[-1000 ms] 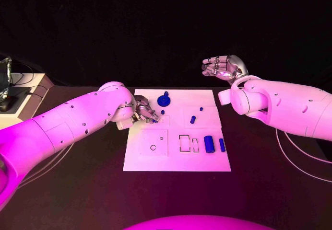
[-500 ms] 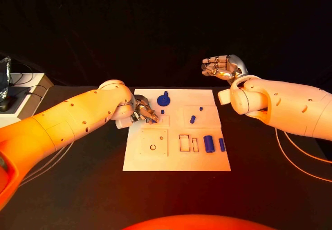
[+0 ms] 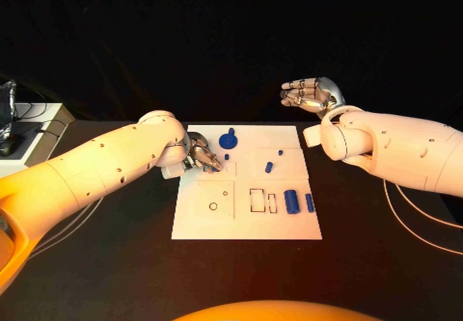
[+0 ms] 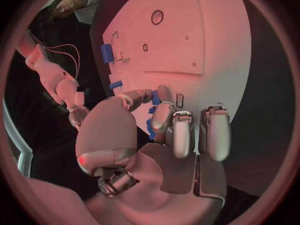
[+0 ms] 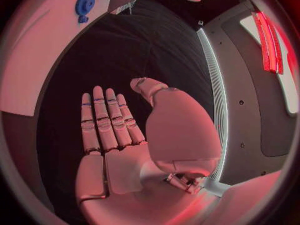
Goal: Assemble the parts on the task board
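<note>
A: Left hand [image 3: 201,155] is down on the task board [image 3: 247,224], at its left edge near the far end, fingers curled onto the white surface. From the head camera I cannot tell whether they hold anything.

B: And the right hand [image 3: 310,93]?

A: Up and well clear of the board, beyond its far right corner, over the black table [image 3: 116,267], nothing in it.

B: The parts?

A: A round blue part [image 3: 229,140] just beyond the left hand. A small blue peg [image 3: 269,167] mid-board, its long axis running near-to-far, slightly tilted. Two blue bars by the right edge, a thick bar [image 3: 292,200] and a thin bar [image 3: 310,202], both lying with their long axes near-to-far, side by side but apart.

B: Over to the left wrist camera.

A: The left hand's fingers [image 4: 181,135] rest on the board [image 4: 212,45], the thumb and a finger closed on a small blue piece [image 4: 155,98]. So that hand is grasping it. Its orientation I cannot make out, it is mostly covered.

B: Right wrist camera?

A: The right hand [image 5: 119,145] lies flat and released, fingers [image 5: 103,117] straight and side by side above the dark table [image 5: 150,45]. The round blue part [image 5: 84,2] shows on the board [image 5: 37,50] off at the rim.
</note>
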`<state>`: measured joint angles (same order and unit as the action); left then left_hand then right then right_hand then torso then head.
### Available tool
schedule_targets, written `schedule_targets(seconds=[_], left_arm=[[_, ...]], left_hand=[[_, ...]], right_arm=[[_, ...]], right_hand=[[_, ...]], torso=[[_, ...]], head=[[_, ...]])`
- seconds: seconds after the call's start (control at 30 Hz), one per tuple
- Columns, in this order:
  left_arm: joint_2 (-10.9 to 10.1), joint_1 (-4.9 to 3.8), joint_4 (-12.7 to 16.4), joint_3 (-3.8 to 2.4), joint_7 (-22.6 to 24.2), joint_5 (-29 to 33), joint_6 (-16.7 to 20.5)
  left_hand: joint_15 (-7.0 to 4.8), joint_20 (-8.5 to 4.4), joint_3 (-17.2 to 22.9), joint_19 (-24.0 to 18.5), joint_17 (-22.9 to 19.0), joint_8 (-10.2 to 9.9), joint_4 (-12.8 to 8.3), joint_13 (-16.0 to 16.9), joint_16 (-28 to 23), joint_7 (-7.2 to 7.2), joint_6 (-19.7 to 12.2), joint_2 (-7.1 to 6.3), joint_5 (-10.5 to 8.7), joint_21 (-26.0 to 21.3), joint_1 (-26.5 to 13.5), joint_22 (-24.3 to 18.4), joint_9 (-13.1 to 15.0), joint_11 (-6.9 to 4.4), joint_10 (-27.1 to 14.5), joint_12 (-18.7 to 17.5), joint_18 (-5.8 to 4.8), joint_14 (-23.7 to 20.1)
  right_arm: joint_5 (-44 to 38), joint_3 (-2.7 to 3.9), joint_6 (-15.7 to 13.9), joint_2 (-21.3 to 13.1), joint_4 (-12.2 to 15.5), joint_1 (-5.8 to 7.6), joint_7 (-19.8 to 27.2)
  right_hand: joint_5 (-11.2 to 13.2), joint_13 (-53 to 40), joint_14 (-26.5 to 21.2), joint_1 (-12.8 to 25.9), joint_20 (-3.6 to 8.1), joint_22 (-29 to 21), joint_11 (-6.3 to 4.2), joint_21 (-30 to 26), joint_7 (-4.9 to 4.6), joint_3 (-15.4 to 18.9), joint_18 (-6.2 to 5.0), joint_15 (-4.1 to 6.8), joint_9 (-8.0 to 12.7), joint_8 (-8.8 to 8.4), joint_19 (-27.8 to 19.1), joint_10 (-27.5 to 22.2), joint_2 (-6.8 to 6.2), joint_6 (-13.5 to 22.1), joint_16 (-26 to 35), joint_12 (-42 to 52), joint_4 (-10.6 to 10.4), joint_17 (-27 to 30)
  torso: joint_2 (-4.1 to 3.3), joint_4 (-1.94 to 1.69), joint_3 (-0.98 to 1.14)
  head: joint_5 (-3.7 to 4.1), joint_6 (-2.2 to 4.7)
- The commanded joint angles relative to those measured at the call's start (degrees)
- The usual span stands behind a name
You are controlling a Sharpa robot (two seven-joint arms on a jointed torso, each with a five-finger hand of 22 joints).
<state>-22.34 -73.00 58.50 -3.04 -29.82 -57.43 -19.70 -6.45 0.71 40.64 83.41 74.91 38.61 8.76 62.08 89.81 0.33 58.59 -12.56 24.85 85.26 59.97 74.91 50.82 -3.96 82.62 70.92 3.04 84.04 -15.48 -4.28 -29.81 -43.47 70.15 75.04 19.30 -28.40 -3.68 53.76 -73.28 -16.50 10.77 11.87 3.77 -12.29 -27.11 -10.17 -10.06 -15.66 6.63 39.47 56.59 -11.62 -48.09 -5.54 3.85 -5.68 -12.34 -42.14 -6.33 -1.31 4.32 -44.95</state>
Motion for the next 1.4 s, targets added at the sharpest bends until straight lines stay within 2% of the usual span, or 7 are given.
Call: schedule_targets(seconds=[0.03,0.2,0.6,1.17,1.3,1.4], left_arm=[[0.31,-0.22,-0.65,0.02,-0.80,-0.39,-2.62],[1.18,-0.45,-2.11,0.04,-1.35,-0.12,-6.12],[2.82,-0.74,-4.29,0.06,-1.79,0.29,-9.13],[3.37,-1.06,-5.23,0.05,-1.78,0.78,-8.40],[3.40,-1.12,-5.31,0.05,-1.76,0.70,-7.81],[3.36,-1.14,-5.28,0.05,-1.69,0.56,-6.99]], left_hand=[[0.25,-0.11,8.27,0.01,15.09,0.07,-7.87,0.07,0.19,-0.20,0.22,1.80,0.40,-0.19,2.35,5.40,0.06,0.26,0.05,-0.05,-0.64,5.96],[0.25,-0.10,8.27,-0.18,15.09,0.06,-7.87,-0.16,0.19,-0.18,0.21,1.80,0.42,-0.33,2.31,5.13,0.06,0.27,-0.02,-0.22,-0.58,5.96],[0.34,-0.05,8.07,-0.60,15.09,-0.13,-7.73,-0.41,0.19,0.00,-0.06,1.98,0.08,-0.64,1.95,4.56,0.06,0.41,-0.20,-0.46,-0.44,5.96],[0.39,0.00,7.87,-0.70,15.09,-0.22,-7.67,-0.54,0.19,0.08,-0.18,2.21,-0.05,-0.71,1.73,4.46,0.09,0.47,-0.30,-0.59,-0.41,5.96],[0.58,0.15,4.88,-1.05,15.09,-0.55,-5.94,-1.14,0.19,0.24,-0.59,2.55,-1.43,-1.02,-0.52,4.03,0.20,0.67,-0.74,-1.10,-0.30,5.96],[0.51,0.12,2.99,-1.22,14.85,-0.84,-5.04,-1.97,0.08,0.19,-1.09,2.66,-1.44,-1.20,-1.34,3.79,0.29,0.63,-1.29,-1.75,-0.23,5.89]], right_arm=[[-0.52,0.01,0.94,0.05,-0.02,-0.02,0.64],[-0.56,0.00,0.96,0.06,0.02,-0.02,0.62],[-0.59,0.00,1.08,0.26,-0.06,-0.02,0.58],[-0.65,-0.02,1.21,0.43,-0.17,-0.02,0.60],[-0.65,-0.02,1.22,0.42,-0.16,-0.02,0.60],[-0.67,-0.03,1.24,0.42,-0.16,-0.03,0.60]], right_hand=[[-0.20,0.07,-0.15,0.53,-0.14,-0.05,0.32,-0.33,-3.10,0.21,0.20,-0.33,0.05,-0.39,-0.35,-0.19,0.02,0.29,0.17,-0.24,0.22,0.05],[-0.20,0.07,-0.15,0.53,-0.14,-0.05,0.32,-0.33,-3.10,0.21,0.20,-0.33,0.05,-0.39,-0.35,-0.19,0.02,0.29,0.17,-0.24,0.22,0.05],[-0.21,0.07,-0.16,0.60,-0.14,-0.13,0.34,-0.32,-3.11,0.25,0.21,-0.34,0.08,-0.41,-0.33,-0.21,0.06,0.28,0.23,-0.24,0.20,0.11],[-0.21,0.07,-0.16,0.60,-0.14,-0.13,0.34,-0.32,-3.11,0.25,0.21,-0.34,0.08,-0.41,-0.33,-0.21,0.06,0.28,0.23,-0.24,0.20,0.11],[-0.23,0.07,-0.18,0.68,-0.14,-0.29,0.35,-0.32,-3.14,0.31,0.23,-0.37,0.13,-0.44,-0.44,-0.23,0.10,0.25,0.33,-0.24,0.19,0.20],[-0.23,0.07,-0.18,0.68,-0.14,-0.29,0.35,-0.32,-3.14,0.31,0.23,-0.37,0.13,-0.44,-0.44,-0.23,0.10,0.25,0.33,-0.24,0.19,0.20]], torso=[[-0.01,0.00,0.00],[0.05,-0.10,0.01],[-0.03,0.05,-0.02],[0.01,-0.04,0.00],[0.00,-0.08,-0.04],[0.03,-0.06,-0.08]], head=[[-0.01,-0.03],[-0.01,-0.12],[-0.07,-0.10],[0.04,-0.11],[0.09,-0.12],[0.10,-0.15]])
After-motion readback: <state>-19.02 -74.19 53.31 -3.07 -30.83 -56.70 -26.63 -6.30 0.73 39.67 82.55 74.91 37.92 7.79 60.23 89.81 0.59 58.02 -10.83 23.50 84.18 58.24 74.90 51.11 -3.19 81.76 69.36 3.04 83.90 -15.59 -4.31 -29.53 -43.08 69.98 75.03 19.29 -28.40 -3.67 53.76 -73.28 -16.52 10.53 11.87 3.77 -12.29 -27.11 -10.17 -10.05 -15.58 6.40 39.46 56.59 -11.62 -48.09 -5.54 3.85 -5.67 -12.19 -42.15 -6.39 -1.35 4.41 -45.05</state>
